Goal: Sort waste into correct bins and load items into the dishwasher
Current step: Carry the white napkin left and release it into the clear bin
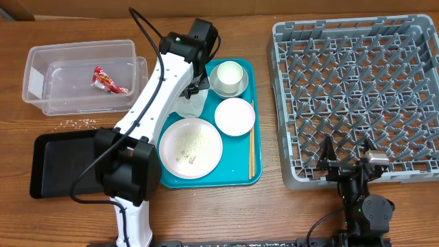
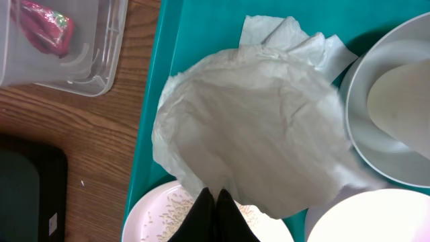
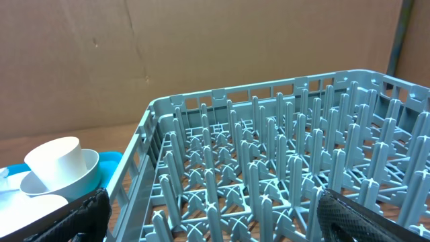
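My left gripper (image 1: 197, 88) (image 2: 215, 196) is shut on the edge of the crumpled white napkin (image 1: 190, 104) (image 2: 255, 128) over the teal tray's back left. The red wrapper (image 1: 108, 81) (image 2: 44, 27) lies in the clear tub (image 1: 41, 58). The black tray (image 1: 62, 165) is at the front left. The white plate (image 1: 206, 134) holds rice grains; more rice (image 1: 81, 123) lies on the table. The white bowl (image 1: 234, 116), the cup (image 1: 228, 73) in the metal bowl (image 1: 218, 88) and the chopsticks (image 1: 251, 147) are on the teal tray. My right gripper (image 1: 346, 156) (image 3: 222, 215) is open at the front edge of the grey rack (image 1: 357, 89) (image 3: 269, 154).
The teal serving tray (image 1: 236, 165) sits between the bins and the rack. The left arm stretches from the front edge across the black tray's right side to the teal tray. Cardboard walls stand behind the table.
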Available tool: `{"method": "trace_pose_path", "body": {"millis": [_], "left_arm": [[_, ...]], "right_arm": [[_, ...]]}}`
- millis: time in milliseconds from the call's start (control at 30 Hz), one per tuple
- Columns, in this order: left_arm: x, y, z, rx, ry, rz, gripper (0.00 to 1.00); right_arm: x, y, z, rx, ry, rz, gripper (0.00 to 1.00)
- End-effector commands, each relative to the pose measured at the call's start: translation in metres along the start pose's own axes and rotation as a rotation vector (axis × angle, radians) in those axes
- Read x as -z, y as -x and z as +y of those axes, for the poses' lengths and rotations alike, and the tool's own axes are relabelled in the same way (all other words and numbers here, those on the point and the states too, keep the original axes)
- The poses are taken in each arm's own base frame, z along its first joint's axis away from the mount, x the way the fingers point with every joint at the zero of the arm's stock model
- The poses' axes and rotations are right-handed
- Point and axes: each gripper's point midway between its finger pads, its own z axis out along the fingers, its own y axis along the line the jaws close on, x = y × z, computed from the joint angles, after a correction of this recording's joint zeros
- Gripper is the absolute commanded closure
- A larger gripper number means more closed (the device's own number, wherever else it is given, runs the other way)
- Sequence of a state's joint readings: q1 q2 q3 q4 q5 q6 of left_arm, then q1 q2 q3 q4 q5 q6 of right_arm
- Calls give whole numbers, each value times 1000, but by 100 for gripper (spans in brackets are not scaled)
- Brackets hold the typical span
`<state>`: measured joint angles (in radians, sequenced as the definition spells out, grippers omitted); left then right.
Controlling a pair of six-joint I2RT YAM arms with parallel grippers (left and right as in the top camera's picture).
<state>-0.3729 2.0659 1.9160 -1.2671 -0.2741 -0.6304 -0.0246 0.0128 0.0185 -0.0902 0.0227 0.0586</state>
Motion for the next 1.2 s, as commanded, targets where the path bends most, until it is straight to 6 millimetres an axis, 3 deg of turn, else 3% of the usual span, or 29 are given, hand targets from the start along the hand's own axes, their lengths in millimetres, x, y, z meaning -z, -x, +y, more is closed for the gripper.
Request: {"method": "trace_pose_path", "body": {"millis": [0,167,300,600,733,933,1167], "left_arm": [[21,10,6,45,-16,-54,96],[36,16,16,98,-31,-83,96],[57,28,36,178,-42,-138,96],[121,58,110,437,-96,-318,96],[137,72,141,524,-107,-384,96],[122,87,184,667,-62,-392,96],[64,101,225,876,18,-317,96]], "right_arm": [[0,-1,0,3,2,-5,0],[0,-1,0,3,2,-5,0],[0,-1,0,3,3,-5,0],[0,-1,0,3,2,-5,0],[0,-1,0,3,3,-5,0],[0,-1,0,3,3,-5,0],[0,-1,0,3,2,-5,0]]}}
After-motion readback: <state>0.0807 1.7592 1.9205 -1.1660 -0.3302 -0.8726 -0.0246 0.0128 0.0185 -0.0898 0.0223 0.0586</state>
